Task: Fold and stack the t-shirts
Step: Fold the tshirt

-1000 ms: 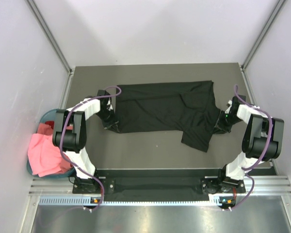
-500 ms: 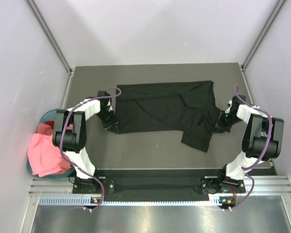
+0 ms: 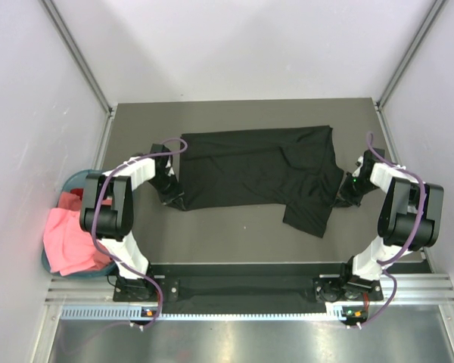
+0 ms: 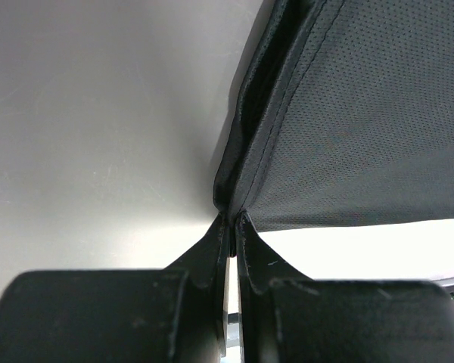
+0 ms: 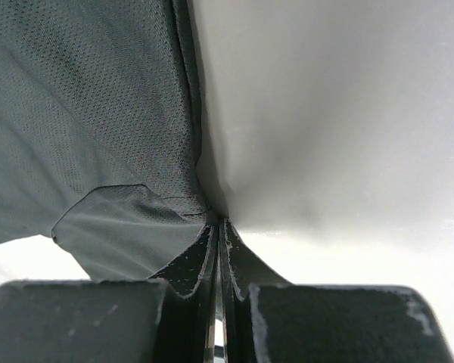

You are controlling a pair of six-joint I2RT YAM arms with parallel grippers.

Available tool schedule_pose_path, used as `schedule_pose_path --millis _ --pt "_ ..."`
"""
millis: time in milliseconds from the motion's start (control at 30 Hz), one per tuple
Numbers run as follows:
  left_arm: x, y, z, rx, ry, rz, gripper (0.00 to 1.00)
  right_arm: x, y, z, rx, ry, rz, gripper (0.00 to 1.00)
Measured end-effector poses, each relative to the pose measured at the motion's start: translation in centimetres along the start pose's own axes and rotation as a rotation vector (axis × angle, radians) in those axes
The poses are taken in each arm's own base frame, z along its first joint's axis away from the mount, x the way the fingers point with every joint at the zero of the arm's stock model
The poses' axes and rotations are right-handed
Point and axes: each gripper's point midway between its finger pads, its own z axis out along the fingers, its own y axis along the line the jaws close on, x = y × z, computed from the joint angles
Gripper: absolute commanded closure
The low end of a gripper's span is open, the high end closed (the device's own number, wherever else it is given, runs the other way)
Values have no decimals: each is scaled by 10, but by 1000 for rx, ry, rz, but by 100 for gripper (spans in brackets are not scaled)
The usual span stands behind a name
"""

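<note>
The matte black t-shirt (image 3: 257, 170) lies spread and creased between the tools. The left tool (image 4: 231, 219) pinches its hem, and the right tool (image 5: 216, 223) is clamped on the opposite edge.

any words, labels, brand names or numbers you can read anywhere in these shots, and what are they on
No text is readable in any view.
The black t-shirt is plain: no print or tag shows, even in the close wrist views.
The pink t-shirt in the teal basket shows no print.
Any marks on the arm bases are too small to read.
</note>
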Motion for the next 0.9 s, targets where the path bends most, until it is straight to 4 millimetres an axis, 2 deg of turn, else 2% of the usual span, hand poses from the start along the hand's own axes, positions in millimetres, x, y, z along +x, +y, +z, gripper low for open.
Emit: schedule_pose_path --millis 700,900 --pt "2 1 0 5 3 6 100 -3 -5 -3 29 -20 -12 100" --pt "1 -1 -2 14 3 28 100 1 3 -7 28 -22 -53 100"
